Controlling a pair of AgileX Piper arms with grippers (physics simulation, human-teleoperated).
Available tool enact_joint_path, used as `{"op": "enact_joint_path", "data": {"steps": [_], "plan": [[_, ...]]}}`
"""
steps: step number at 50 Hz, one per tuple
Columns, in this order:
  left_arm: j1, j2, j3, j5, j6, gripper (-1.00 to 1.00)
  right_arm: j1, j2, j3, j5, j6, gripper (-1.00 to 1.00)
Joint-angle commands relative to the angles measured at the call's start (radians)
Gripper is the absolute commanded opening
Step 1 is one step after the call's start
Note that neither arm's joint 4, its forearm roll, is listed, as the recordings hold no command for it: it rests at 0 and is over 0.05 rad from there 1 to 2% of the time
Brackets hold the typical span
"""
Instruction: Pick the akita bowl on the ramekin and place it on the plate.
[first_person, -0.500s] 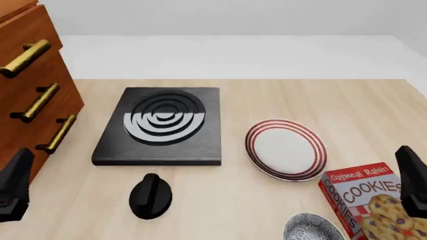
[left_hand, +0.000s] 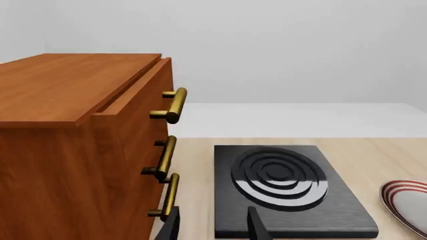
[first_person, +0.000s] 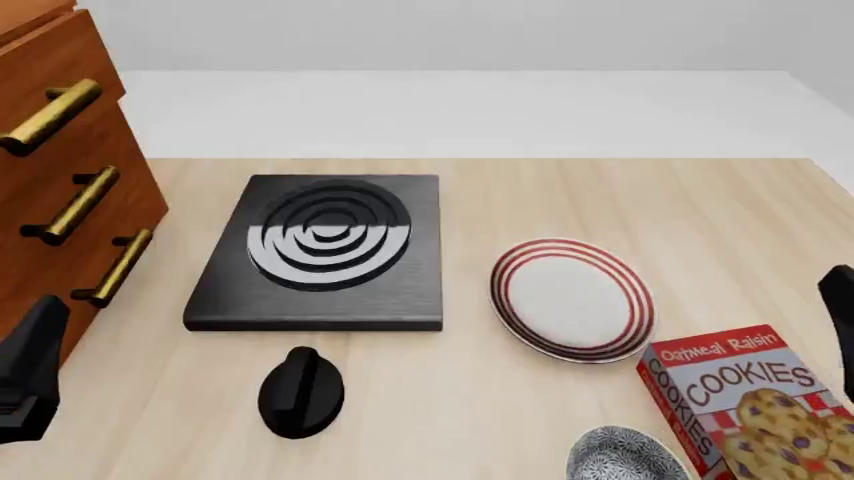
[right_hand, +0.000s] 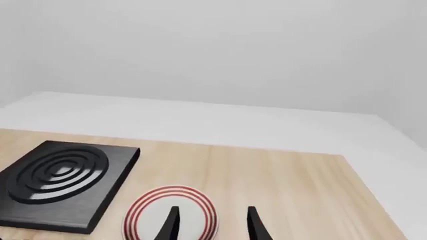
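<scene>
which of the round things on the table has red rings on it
The plate, right of the stove: white with red rings round its rim. The burner's rings are black and grey, the bowl speckled grey, the knob plain black.

Taking the plate (first_person: 573, 298) as landmark: bare desk (first_person: 694, 215) behind it and to its right, wide enough for a claw. To its left, past a narrow strip of desk, the black stove (first_person: 320, 254), low and flat. Near in front and to the right, the cookie box (first_person: 749, 397), almost touching the rim, narrowing access from that side. In front, beside the box, the akita bowl (first_person: 625, 455), with open desk between bowl and plate. Further left in front, a black knob (first_person: 300, 391). Far left, the wooden drawer cabinet (first_person: 60, 190), tall, with handles sticking out.
</scene>
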Motion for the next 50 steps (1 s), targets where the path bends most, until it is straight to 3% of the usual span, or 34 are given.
{"op": "enact_joint_path", "data": {"steps": [1,2,3,4,8,12,14,22,24,27,38,50], "plan": [[0.000,0.000,0.000,0.000,0.000,1.00,0.061,0.021,-0.129,0.116,0.030,1.00],[0.000,0.000,0.000,0.000,0.000,1.00,0.072,0.039,-0.139,0.124,0.006,1.00],[0.000,0.000,0.000,0.000,0.000,1.00,0.076,0.055,-0.146,0.126,0.029,1.00],[0.000,0.000,0.000,0.000,0.000,1.00,0.120,0.106,-0.211,0.187,-0.011,1.00],[0.000,0.000,0.000,0.000,0.000,1.00,0.166,0.143,-0.237,0.216,-0.041,1.00],[0.000,0.000,0.000,0.000,0.000,1.00,0.211,0.161,-0.224,0.224,-0.042,1.00],[0.000,0.000,0.000,0.000,0.000,1.00,0.248,0.196,-0.203,0.209,-0.077,1.00],[0.000,0.000,0.000,0.000,0.000,1.00,0.312,0.269,-0.194,0.201,-0.114,1.00],[0.000,0.000,0.000,0.000,0.000,1.00,0.320,0.254,-0.212,0.218,-0.164,1.00],[0.000,0.000,0.000,0.000,0.000,1.00,0.314,0.254,-0.235,0.240,-0.135,1.00],[0.000,0.000,0.000,0.000,0.000,1.00,0.380,0.303,-0.286,0.346,-0.191,1.00],[0.000,0.000,0.000,0.000,0.000,1.00,0.444,0.306,-0.364,0.506,-0.185,1.00]]}}
